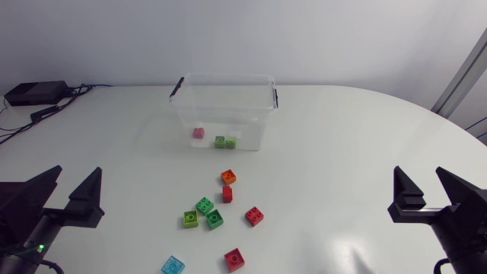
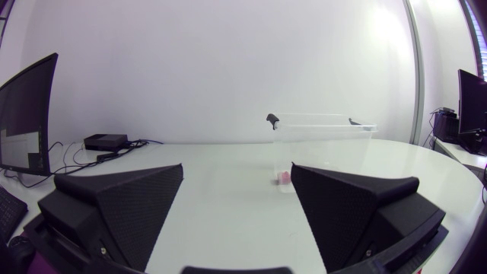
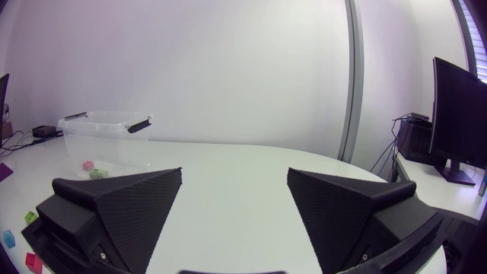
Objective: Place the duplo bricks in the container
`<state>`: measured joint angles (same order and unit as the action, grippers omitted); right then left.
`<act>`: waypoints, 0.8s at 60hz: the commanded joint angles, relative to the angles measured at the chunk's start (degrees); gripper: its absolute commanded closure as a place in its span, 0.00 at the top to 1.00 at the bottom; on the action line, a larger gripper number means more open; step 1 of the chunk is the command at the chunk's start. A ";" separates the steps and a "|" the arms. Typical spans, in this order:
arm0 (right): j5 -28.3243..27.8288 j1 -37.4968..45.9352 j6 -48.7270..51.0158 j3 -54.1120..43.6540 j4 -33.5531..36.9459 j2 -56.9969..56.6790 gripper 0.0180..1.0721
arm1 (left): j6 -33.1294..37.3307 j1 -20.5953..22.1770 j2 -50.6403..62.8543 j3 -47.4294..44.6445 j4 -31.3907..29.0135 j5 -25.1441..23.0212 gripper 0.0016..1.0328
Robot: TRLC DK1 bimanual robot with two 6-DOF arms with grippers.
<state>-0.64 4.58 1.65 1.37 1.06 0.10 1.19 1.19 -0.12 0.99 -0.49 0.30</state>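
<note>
A clear container [image 1: 255, 103] stands at the table's far middle, holding a pink brick [image 1: 198, 132] and two green bricks [image 1: 224, 141]. Loose on the table in front of it lie an orange brick [image 1: 228, 176], red bricks [image 1: 254, 216], green bricks [image 1: 204, 205] and a light blue brick [image 1: 173, 265]. My left gripper [image 1: 74, 179] stands open at the near left, far from them. My right gripper [image 1: 420, 179] stands open at the near right. The left wrist view has the container [image 2: 319, 133] ahead of its open gripper [image 2: 237, 167]. The right wrist view's gripper [image 3: 234, 173] is open and empty, with the container [image 3: 99, 125] off to one side.
A black box with cables [image 1: 34, 93] sits at the table's far left corner. The tabletop [image 1: 342, 152] is white, with a rounded edge at the right.
</note>
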 commanded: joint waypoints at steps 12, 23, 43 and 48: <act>0.12 -0.36 -1.12 -1.37 -0.53 -0.19 0.95 | -1.28 0.13 -0.76 -0.91 0.23 0.23 0.96; 0.12 -0.45 -0.86 -1.37 -0.53 -0.36 0.95 | -1.02 0.04 -0.76 -0.91 0.49 0.23 0.95; -0.06 -2.47 -0.68 1.80 -0.01 1.84 0.95 | -2.60 0.30 6.18 10.52 -3.73 1.11 0.93; -0.06 -2.73 -0.68 4.61 -0.01 5.53 0.95 | -3.74 0.65 12.86 15.79 -6.72 1.11 0.93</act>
<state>-0.64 2.33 1.67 2.55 1.28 2.66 -0.10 1.30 7.42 11.35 -5.74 1.13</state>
